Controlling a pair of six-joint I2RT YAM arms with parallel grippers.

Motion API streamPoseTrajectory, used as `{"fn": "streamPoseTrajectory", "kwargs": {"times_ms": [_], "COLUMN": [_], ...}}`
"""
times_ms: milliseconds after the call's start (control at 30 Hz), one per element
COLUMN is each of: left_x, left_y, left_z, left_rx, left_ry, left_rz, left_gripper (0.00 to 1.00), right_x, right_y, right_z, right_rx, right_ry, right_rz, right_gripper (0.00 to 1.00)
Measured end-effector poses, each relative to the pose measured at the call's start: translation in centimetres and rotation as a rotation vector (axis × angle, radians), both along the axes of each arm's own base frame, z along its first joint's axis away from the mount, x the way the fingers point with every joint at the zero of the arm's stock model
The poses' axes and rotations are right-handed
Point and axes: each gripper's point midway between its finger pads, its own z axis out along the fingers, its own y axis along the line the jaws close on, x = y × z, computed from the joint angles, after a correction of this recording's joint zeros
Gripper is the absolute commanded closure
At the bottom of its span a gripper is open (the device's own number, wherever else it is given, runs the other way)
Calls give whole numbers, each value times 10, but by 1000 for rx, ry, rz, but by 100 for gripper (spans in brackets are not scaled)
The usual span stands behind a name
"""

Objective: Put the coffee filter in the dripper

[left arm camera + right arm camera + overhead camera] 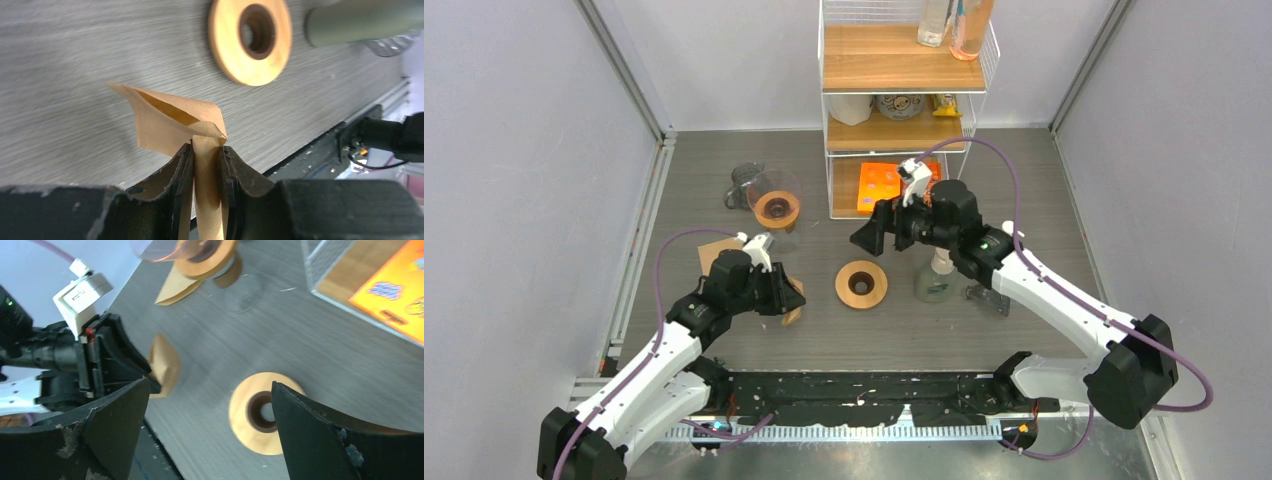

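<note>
Two grippers, two paper filters, one glass dripper.
Nearest, left gripper [206, 150] pinching one folded coffee filter [170, 117]; beyond, wooden ring [861, 284] below spread right gripper [871, 238]; farthest, second filter [714, 252] flat beside glass dripper [776, 205].

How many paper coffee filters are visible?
2. One filter pinched in the left tool; another filter flat on the table near the glass dripper. Others may lie under it.

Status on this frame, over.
Left gripper shut on filter. Right gripper open over wooden ring. Filter not yet in dripper; nothing seen between them.
</note>
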Motion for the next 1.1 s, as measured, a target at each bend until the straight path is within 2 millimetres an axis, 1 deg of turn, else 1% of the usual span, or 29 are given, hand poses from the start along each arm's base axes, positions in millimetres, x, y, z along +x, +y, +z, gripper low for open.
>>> {"fn": "streamPoseTrajectory", "kwargs": {"times_ms": [33,133,233,367,400,433,467,533,633,733,900,1000,1100], "left_x": [1,3,3,0,-1,-2,-3,-3,-2,1,5,9,12], "left_y": [-4,-15,-24,-36,-38,-40,-41,-43,-43,-43,-44,-44,-46], "left_z": [5,16,25,35,36,37,38,39,39,38,36,38,44], "left_rx": [-24,-72,-106,-131,-133,-133,-132,-128,-114,-102,-82,-77,-83], "left_ry": [-21,-74,-117,-168,-177,-189,-202,-216,-236,-250,-266,-282,-298], "left_rz": [-18,-63,-108,-176,-189,-202,-215,-229,-236,-240,-247,-245,-245], "left_gripper": [71,71,71,71,71,71,71,71,71,71,71,71,71], "right_x": [-6,-21,-28,-22,-21,-20,-20,-21,-26,-34,-43,-46,-47], "right_y": [8,36,57,71,74,76,78,82,88,98,111,114,116], "right_z": [0,-3,-15,-40,-47,-52,-57,-63,-65,-59,-51,-49,-48], "right_rx": [8,28,39,31,28,25,23,23,39,69,98,98,92], "right_ry": [13,65,145,258,283,301,321,355,387,403,419,421,421], "right_rz": [17,38,27,-35,-48,-55,-61,-64,-28,37,126,151,163], "right_gripper": [0,7,12,22,27,29,34,38,41,44,44,46,49]}}
